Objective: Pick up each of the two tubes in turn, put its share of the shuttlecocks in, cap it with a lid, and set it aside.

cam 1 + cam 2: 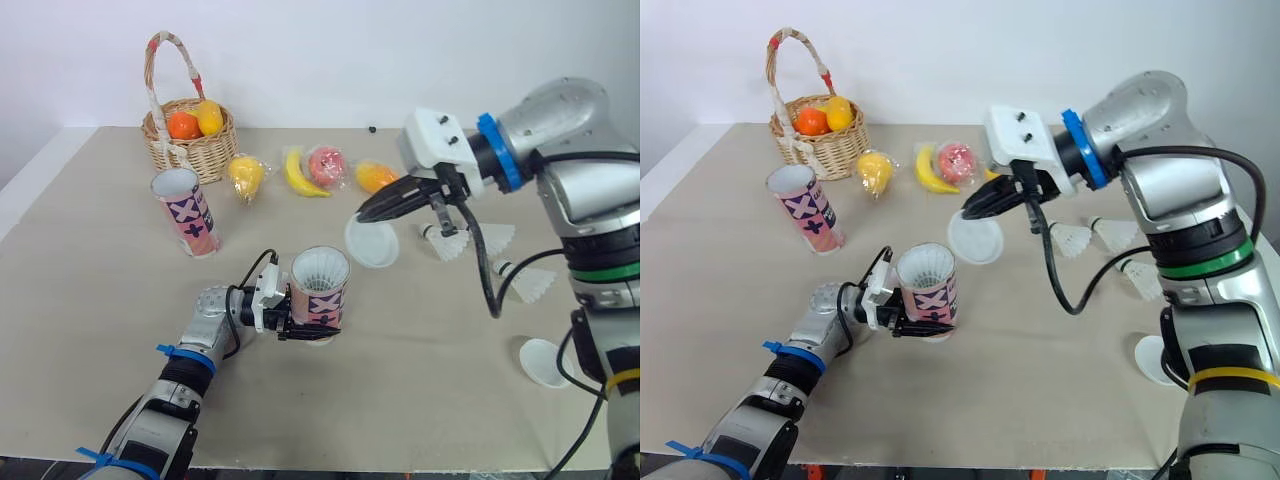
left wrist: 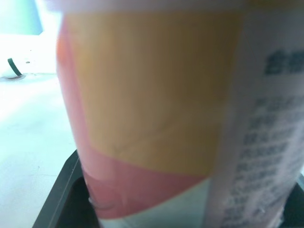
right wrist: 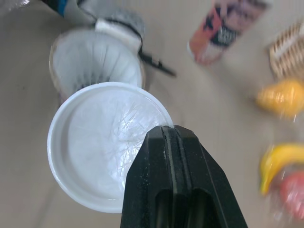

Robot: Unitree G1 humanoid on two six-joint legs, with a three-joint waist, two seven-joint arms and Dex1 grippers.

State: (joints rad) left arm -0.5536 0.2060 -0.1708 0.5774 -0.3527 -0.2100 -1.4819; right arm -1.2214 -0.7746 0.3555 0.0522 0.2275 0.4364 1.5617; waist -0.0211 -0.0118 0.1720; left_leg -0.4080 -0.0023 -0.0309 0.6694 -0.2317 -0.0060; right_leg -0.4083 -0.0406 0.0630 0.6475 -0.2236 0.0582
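Observation:
A pink patterned tube [image 1: 320, 293] stands upright mid-table with white shuttlecock feathers showing at its open mouth. My left gripper [image 1: 288, 315] is shut on its lower side; the left wrist view shows the tube wall [image 2: 156, 109] close up. My right gripper [image 1: 366, 213] is shut on the rim of a white round lid [image 1: 373, 244], held in the air just right of and above the tube mouth. In the right wrist view the lid [image 3: 102, 142] overlaps the feather-filled tube [image 3: 90, 59]. A second tube [image 1: 186, 210] stands tilted at the left, open. Loose shuttlecocks [image 1: 470, 240] lie at the right.
A wicker basket [image 1: 190, 140] with fruit stands at the back left. Bagged fruit and a banana [image 1: 300, 175] lie along the back. Another white lid [image 1: 545, 362] rests near the right front edge, and one more shuttlecock [image 1: 525, 282] lies beside my right arm.

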